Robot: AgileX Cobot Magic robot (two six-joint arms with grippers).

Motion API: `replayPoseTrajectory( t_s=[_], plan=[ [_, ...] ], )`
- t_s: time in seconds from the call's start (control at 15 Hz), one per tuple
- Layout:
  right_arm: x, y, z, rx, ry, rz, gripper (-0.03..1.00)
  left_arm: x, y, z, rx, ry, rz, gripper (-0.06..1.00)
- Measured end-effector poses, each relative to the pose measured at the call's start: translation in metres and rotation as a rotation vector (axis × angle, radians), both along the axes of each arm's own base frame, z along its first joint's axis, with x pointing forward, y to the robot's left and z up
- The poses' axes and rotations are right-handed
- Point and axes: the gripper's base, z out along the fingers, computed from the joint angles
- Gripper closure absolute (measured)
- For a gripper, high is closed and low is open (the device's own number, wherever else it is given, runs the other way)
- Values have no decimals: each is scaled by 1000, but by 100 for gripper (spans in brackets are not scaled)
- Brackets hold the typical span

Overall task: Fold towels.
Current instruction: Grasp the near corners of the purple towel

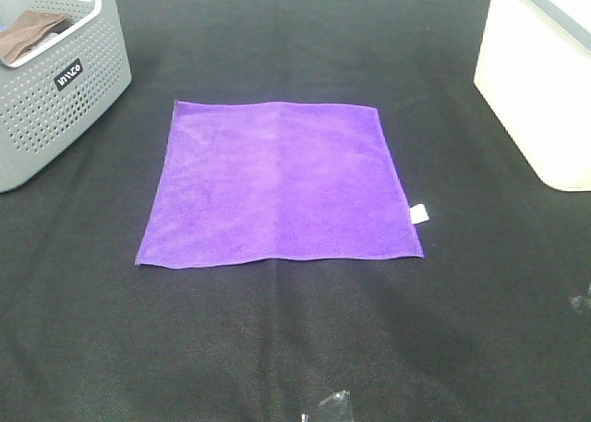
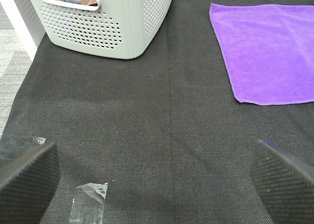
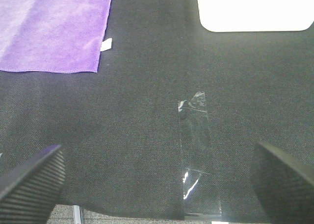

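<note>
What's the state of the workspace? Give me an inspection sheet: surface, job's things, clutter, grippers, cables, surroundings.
Surface: table covered in black fabric; clear tape stuck near the front edge.
Job's things: purple towel lies flat and unfolded at the centre, white tag on its right edge.
Clutter: grey basket at far left with a brown cloth inside; white bin at far right.
Grippers: left gripper open, right gripper open; both over bare table, clear of the towel.
Cables: nothing seen.
Surroundings: grey floor beyond the table's left edge.
</note>
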Motion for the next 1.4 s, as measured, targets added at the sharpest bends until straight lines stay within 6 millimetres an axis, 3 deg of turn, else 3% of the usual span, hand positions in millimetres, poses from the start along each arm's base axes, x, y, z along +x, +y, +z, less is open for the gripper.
replayPoseTrajectory(
  t_s=[1.4],
  plan=[
    [0, 0, 0, 0, 0, 0, 0, 0, 0, 0, 0, 0, 0, -4]
  ],
)
